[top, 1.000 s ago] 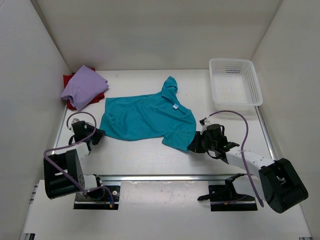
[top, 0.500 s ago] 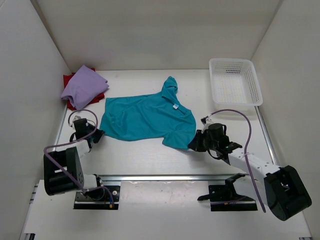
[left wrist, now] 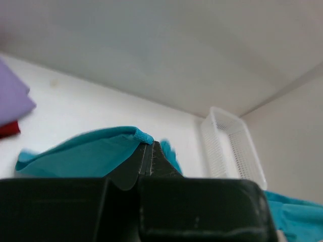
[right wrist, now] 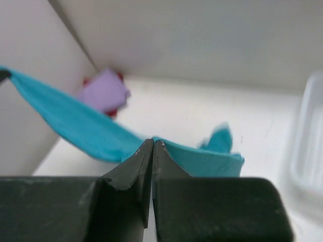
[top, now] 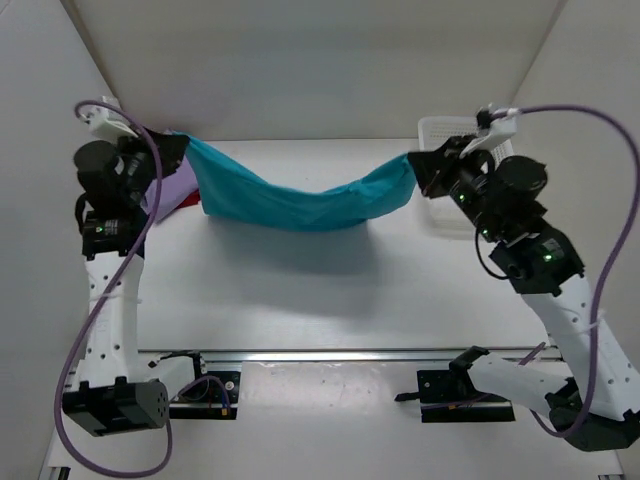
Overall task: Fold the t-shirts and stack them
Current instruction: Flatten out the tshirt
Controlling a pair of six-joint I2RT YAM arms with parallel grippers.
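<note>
Teal cloth hangs in a sagging band above the worktop (top: 330,300): the teal t-shirt (top: 290,205) is lifted off it, held at both ends. The right arm (top: 565,305) has its jaws clamped on one end, just beside the left rim of the white mesh basket (top: 452,124). The left arm (top: 108,290) has its jaws pinched together on the other end, well apart from the basket, across the worktop from it. The lavender t-shirt (left wrist: 11,98) lies on top of the red t-shirt (left wrist: 7,130), farthest from the basket, near the left arm's jaws.
</note>
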